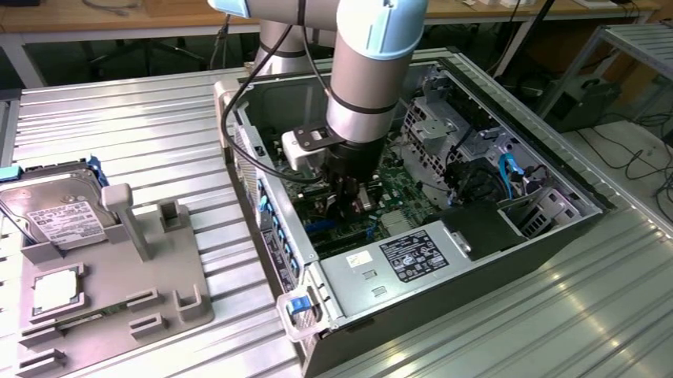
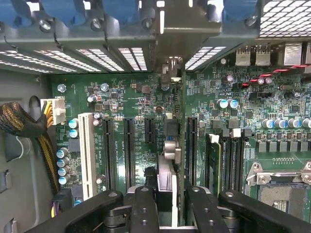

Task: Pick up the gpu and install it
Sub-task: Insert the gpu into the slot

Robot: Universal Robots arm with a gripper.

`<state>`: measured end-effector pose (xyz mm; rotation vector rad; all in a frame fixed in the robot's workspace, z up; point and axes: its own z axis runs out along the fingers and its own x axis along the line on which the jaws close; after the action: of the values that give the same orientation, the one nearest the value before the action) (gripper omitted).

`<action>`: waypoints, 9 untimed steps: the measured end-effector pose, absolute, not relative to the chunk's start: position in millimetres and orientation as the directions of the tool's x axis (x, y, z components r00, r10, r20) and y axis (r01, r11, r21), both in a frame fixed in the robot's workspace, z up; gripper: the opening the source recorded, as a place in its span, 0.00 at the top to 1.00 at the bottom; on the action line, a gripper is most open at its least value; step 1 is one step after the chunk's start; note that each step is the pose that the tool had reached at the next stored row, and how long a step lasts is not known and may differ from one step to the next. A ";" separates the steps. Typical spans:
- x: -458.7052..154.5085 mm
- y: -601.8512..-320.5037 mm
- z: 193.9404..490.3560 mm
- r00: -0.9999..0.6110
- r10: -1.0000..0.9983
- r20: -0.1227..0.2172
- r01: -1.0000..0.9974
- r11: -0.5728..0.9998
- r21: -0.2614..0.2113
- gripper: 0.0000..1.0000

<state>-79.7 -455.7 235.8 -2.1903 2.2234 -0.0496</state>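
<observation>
Exterior view first: the arm is plunged into the open PC case at centre frame, its gripper low over the motherboard. Away at the left edge, the holder tray on the desk carries a hard drive and a processor chip.

Now the wrist view: the jaws are clamped on the gpu, seen edge-on as a thin vertical strip running from between the black fingers at bottom centre up towards the bracket bay at top centre. The card's long axis lies straight along the slots, parallel to the white slot on its left. It sits between two black slots, directly beneath the jaws; I can't tell whether its edge is seated yet.
</observation>
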 end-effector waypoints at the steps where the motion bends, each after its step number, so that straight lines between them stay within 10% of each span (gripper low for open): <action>1: -80.0 -455.7 235.8 -0.015 -1.000 0.008 -0.999 0.015 -0.037 0.72; 9: -83.2 -455.8 224.0 -0.015 -1.000 0.009 -0.999 0.015 -0.034 0.72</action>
<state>-83.2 -455.8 224.0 -2.1921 2.2249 -0.0479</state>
